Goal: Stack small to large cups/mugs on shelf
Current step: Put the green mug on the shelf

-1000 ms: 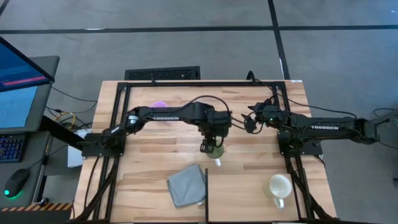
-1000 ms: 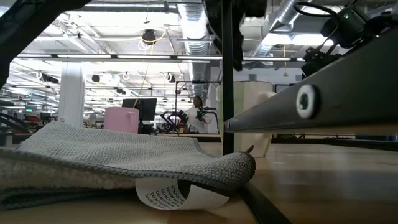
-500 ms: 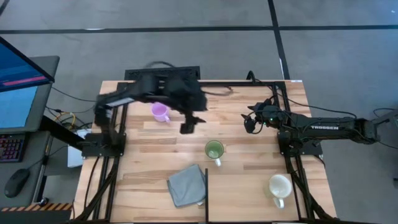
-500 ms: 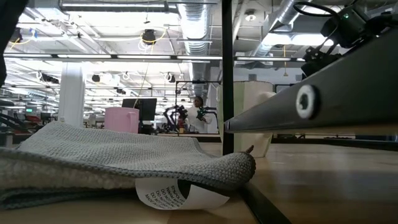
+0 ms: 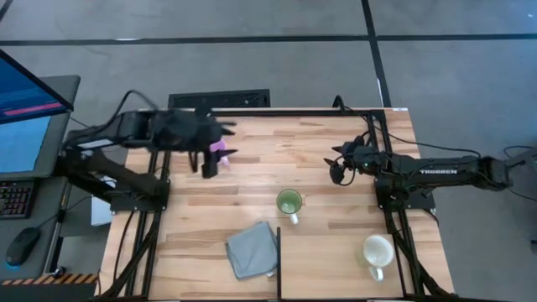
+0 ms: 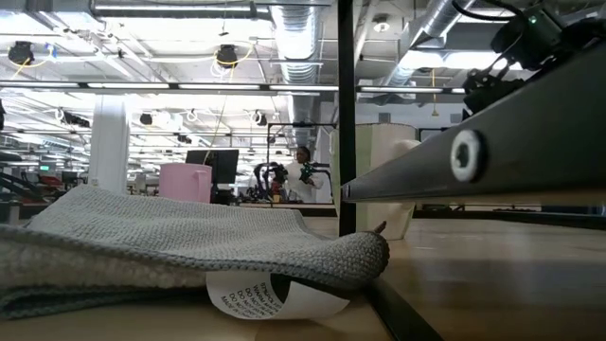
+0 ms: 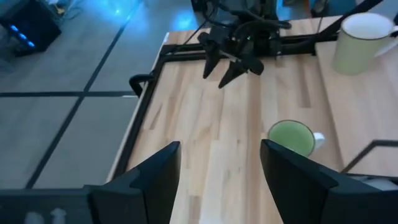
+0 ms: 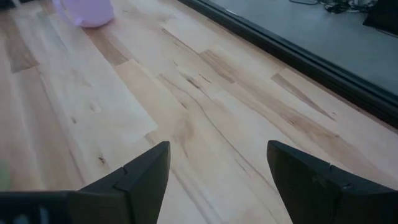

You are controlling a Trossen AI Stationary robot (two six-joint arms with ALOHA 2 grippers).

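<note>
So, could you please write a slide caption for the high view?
Left gripper open beside lilac mug; green mug mid-table, cream mug at front right.

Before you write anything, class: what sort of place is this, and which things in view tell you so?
Most likely a robotics lab in a large industrial hall. A wooden table carries two dark robot arms, exposed ducts run across the ceiling, and a computer monitor stands beside the table.

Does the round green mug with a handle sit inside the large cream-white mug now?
No, the round green mug stands alone mid-table, while the large cream-white mug stands apart from it near the table's front right corner.
</note>
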